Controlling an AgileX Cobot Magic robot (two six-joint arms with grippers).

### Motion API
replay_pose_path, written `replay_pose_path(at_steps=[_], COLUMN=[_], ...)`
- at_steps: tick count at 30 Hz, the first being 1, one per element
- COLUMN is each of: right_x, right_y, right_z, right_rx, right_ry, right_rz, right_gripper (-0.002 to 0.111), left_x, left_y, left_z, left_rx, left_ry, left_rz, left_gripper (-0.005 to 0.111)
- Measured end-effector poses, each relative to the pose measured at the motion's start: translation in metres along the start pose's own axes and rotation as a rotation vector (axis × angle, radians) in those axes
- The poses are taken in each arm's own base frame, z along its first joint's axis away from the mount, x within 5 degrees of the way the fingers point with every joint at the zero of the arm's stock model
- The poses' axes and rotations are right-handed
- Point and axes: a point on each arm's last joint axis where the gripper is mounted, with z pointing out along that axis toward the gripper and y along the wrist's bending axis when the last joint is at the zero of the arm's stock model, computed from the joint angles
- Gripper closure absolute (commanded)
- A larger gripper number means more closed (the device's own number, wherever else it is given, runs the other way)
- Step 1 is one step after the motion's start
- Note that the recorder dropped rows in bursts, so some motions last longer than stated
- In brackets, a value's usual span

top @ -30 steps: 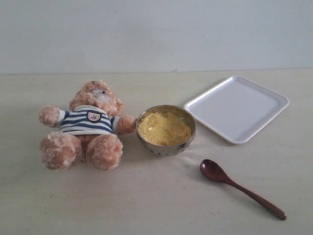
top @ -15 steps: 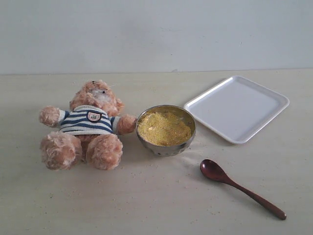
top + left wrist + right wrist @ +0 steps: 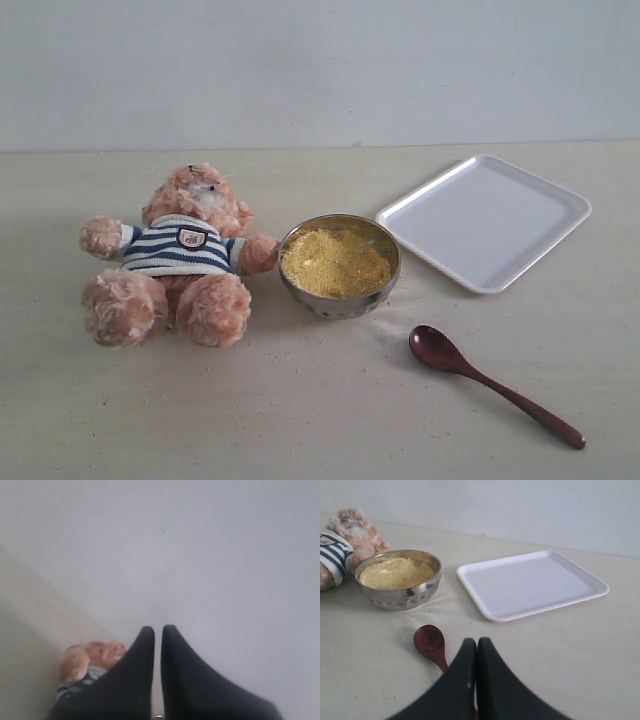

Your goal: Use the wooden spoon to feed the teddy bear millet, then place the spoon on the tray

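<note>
Millet [image 3: 335, 262] is heaped up yellow in the steel bowl [image 3: 340, 302] pretty much dead centre on the table [image 3: 300, 410], so I'm using that bowl as the clock centre for the exterior view. The teddy bear [image 3: 180, 255] sits at 9 o'clock, one paw right up against the bowl's rim, striped sweater and badge facing the camera. The tray [image 3: 485, 218] lies flat at about 2 o'clock, near the bowl but not touching it, nothing on it. The wooden spoon [image 3: 480, 378] lies on the table at roughly 4 o'clock, apart from both bowl and tray, with its oval end pointing toward 10 o'clock and the handle trailing off toward 4. Now the grippers: the right gripper [image 3: 476, 641] has its two dark fingers pressed together at the tips, holding nothing. In its wrist view the spoon's oval end lies on the table just ahead of those tips, and the handle runs back behind the fingers where I can't see it. How high the gripper hangs over the spoon I can't tell. Bowl and tray sit further out past the spoon. The left gripper [image 3: 157, 628] is closed too, just a thin slit between the fingers, nothing in it, aimed mostly at the pale wall with the bear peeking out beside one finger, well beyond the tips.
</note>
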Motion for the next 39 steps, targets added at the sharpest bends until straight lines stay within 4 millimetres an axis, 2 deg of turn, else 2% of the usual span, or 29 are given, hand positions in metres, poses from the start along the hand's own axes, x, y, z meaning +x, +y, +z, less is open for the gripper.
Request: replay_pose_path(at_steps=[3,5,9,11,13,14,16,18,23,27,32,39], right_x=[0.0,0.0,0.0,0.0,0.0,0.0,0.0,0.0,0.0,0.0,0.0,0.0], right_y=[0.0,0.0,0.0,0.0,0.0,0.0,0.0,0.0,0.0,0.0,0.0,0.0], right_z=[0.0,0.0,0.0,0.0,0.0,0.0,0.0,0.0,0.0,0.0,0.0,0.0], right_rx=[0.0,0.0,0.0,0.0,0.0,0.0,0.0,0.0,0.0,0.0,0.0,0.0], right_ry=[0.0,0.0,0.0,0.0,0.0,0.0,0.0,0.0,0.0,0.0,0.0,0.0], right_rz=[0.0,0.0,0.0,0.0,0.0,0.0,0.0,0.0,0.0,0.0,0.0,0.0], right_gripper=[0.108,0.108,0.108,0.108,0.108,0.108,0.108,0.108,0.108,0.108,0.108,0.108], left_x=[-0.019,-0.029,-0.038,-0.044,-0.05,-0.052,-0.053,-0.051,-0.032,-0.012,0.008,0.026], left_y=[-0.031,-0.047,-0.064,-0.069,-0.072,-0.071,-0.066,-0.059,-0.022,0.008,0.031,0.046], left_z=[-0.008,-0.004,0.023,0.043,0.064,0.076,0.099,0.119,0.165,0.189,0.208,0.225], left_rx=[0.086,0.102,0.085,0.082,0.083,0.078,0.066,0.06,-0.012,-0.056,-0.04,0.036], left_ry=[-0.001,0.058,0.263,0.368,0.437,0.473,0.545,0.604,0.735,0.851,0.916,0.943], left_rz=[0.137,0.185,0.271,0.344,0.421,0.445,0.476,0.492,0.478,0.458,0.432,0.411], left_gripper=[0.102,0.102,0.099,0.09,0.076,0.064,0.039,0.024,0.025,0.026,0.026,0.025])
